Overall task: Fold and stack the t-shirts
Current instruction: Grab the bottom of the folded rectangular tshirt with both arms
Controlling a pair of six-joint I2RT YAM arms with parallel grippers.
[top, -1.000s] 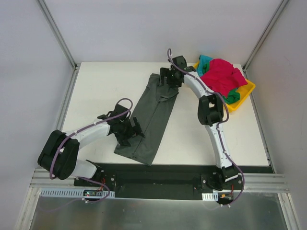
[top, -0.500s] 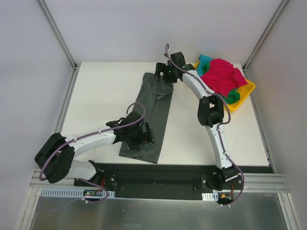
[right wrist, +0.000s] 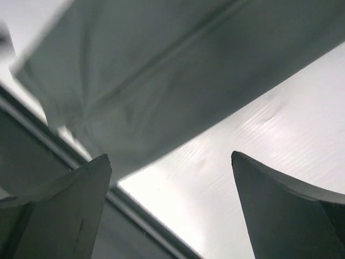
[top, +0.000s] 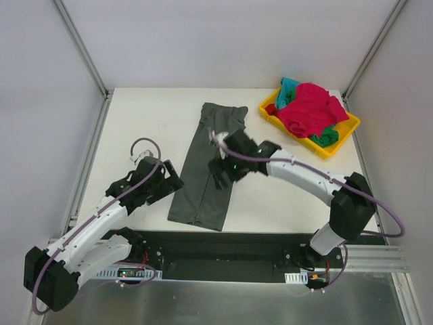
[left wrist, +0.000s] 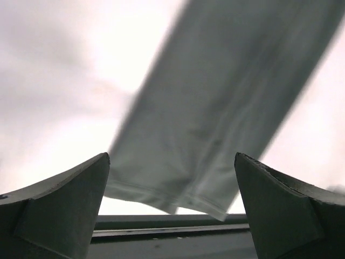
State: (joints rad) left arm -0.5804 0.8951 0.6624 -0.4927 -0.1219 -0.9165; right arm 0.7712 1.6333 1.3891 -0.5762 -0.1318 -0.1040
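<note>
Grey cloth, the t-shirt (top: 201, 186), lay folded into a long narrow strip near the middle of the table (top: 145, 122), running from 12 o'clock down toward 6 o'clock with a slight lean. Both sides looked tucked in, so the lengthwise folds seemed done and a crosswise fold was probably due. The right gripper (top: 221, 166) hung over the strip's middle with its jaws spread wide and nothing between them. The left gripper (top: 164, 184) sat at 9 o'clock of the hem, off the cloth, equally released and empty. That spacing suited a fresh grasp at the hem. At 2 o'clock a yellow tray (top: 269, 108) held a heap of red, teal and green shirts (top: 308, 108) awaiting their turn. White tabletop, matte and bare around the strip; pale panels and metal posts enclosed it.
</note>
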